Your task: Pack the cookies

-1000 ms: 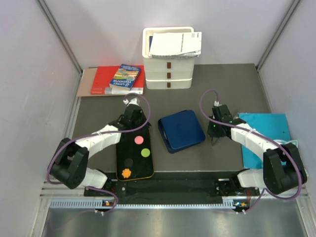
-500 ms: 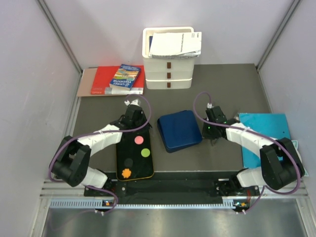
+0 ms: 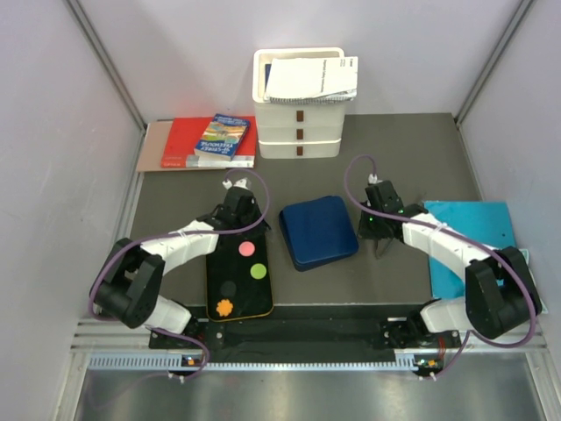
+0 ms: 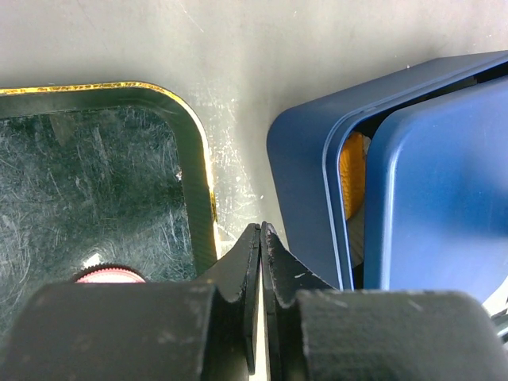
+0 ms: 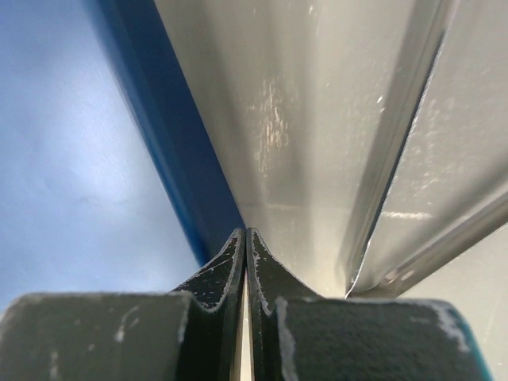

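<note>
Right tool (image 3: 372, 233) nudged blue box (image 3: 319, 231) (leftward, seemingly).

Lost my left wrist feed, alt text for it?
The shut left pincer points at the table strip between a black tray, holding a pink cookie, and a blue box. The box's lid sits askew, showing something orange inside.
</note>
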Tool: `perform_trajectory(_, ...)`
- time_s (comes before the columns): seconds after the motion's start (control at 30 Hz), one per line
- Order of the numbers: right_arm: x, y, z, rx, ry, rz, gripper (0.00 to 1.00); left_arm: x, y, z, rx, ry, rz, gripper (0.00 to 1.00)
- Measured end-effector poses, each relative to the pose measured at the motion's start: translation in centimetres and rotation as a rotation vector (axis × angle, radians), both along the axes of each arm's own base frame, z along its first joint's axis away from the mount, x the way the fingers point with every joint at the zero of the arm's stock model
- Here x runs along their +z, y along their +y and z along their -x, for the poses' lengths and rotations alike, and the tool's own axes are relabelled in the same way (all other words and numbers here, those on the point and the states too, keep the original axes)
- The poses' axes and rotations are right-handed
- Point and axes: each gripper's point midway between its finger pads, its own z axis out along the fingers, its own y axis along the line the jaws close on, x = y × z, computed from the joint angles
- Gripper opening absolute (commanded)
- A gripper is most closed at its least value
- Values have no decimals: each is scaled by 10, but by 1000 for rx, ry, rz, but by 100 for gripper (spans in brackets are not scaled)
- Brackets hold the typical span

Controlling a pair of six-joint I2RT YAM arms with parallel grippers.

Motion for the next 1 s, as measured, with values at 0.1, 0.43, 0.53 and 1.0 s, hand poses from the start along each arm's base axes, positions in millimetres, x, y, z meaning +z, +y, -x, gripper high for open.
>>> perform_trajectory(0.1,9,-2,-8,-14,-24,15,0,0,0,0,0,0,0,6)
perform_trajectory(0.43,31,-4,-63,-55,-79,54,0,-1,-1,1,-3,5,2,6)
perform_trajectory(0.53,25,0,-75,-52,-63,63,0,-1,-1,1,-4,7,5,6)
perform_trajectory(1.0,-1,27,-85,15,9,-17,0,-17,-5,5,-20,55,6,6)
